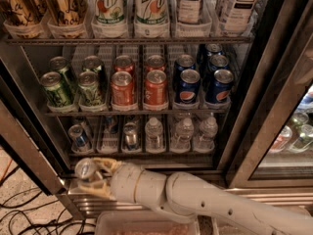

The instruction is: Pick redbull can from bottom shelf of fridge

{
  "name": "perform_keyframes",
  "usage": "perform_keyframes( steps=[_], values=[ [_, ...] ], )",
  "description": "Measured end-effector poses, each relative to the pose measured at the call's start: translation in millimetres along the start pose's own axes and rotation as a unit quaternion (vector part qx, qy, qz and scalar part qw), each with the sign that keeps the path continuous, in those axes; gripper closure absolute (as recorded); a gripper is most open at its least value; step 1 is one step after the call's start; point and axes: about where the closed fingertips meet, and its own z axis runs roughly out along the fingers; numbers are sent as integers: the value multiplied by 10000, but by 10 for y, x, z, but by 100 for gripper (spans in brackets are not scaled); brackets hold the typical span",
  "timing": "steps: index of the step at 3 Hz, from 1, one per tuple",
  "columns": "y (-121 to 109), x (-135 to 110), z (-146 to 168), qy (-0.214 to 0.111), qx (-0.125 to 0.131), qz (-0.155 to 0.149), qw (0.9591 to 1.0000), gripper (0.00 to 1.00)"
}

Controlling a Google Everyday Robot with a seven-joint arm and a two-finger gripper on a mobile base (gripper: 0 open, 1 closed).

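My gripper is shut on a slim redbull can with a silver top. It holds the can in front of the fridge, at the left of the bottom shelf, over the steel sill. My cream arm runs in from the lower right. Several more slim cans stand in the clear lane trays of the bottom shelf.
Water bottles fill the right of the bottom shelf. Green, orange and Pepsi cans stand on the rack above. The open door edge slants at left. Cables lie on the floor. A second cooler is at right.
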Motion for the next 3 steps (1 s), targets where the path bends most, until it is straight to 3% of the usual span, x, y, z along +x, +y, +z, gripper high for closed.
perform_keyframes(
  steps=[1,2,3],
  values=[
    [394,-193,-269,-177,-593,435,9971,100],
    [558,-648,-534,-375,-1022,750,9912,100],
    [667,-686,-572,-417,-1234,759,9886,100]
  ],
)
